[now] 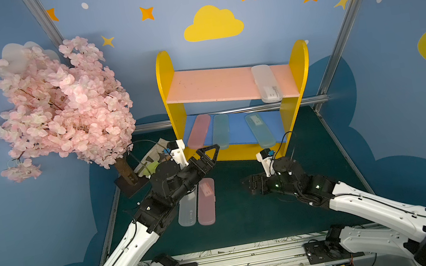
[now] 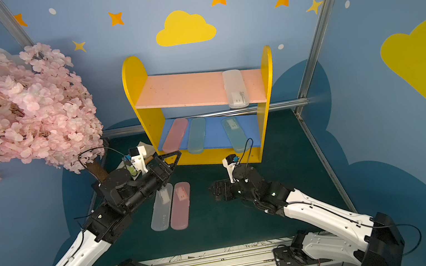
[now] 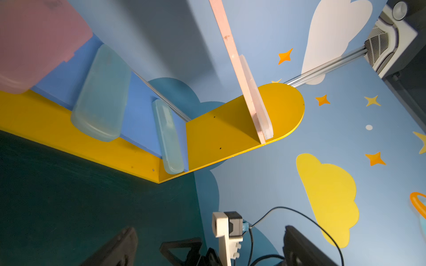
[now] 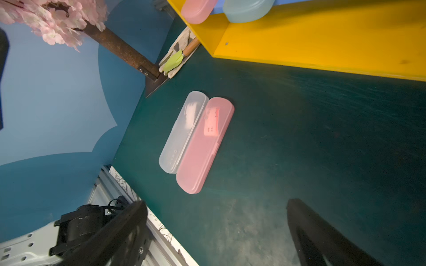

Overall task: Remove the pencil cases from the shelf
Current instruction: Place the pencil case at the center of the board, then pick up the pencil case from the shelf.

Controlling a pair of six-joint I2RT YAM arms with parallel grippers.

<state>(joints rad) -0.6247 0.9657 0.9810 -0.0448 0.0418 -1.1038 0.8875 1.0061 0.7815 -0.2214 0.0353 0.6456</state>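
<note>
**Four cases on the shelf, two on the mat; both pincers wide and empty**

The shelf (image 1: 167,88) stands at the back of the green mat (image 1: 251,227), against the blue wall (image 1: 121,67). On its pink upper board, by the right panel, lies a frosted white case (image 1: 266,83), with its front end overhanging. On the blue lower board lie a pink case (image 1: 199,131), a pale blue case (image 1: 221,131) just beside it, and a labelled pale blue case (image 1: 259,129) nearer the right panel. All three poke past the front edge. On the mat in front of the shelf, a second white case (image 4: 183,131) and a second pink case (image 4: 205,145) lie side by side, touching.

The left gripper (image 1: 210,151) hangs at the shelf's front left corner, with its fingers spread wide and holding nothing. The right gripper (image 4: 215,205) sits low over the mat in front of the shelf, with its jaws far apart and empty.

Left of the shelf stand a pink blossom tree (image 1: 61,106) and, at its foot, a glove (image 4: 171,71) with a green trowel (image 4: 174,61).

In both top views the left arm (image 1: 141,233) hides part of the glove and crosses the shelf-side end of the second white case. The right gripper, black against the dark mat, is hard to make out there.

The walls carry yellow clouds and orange stars.
</note>
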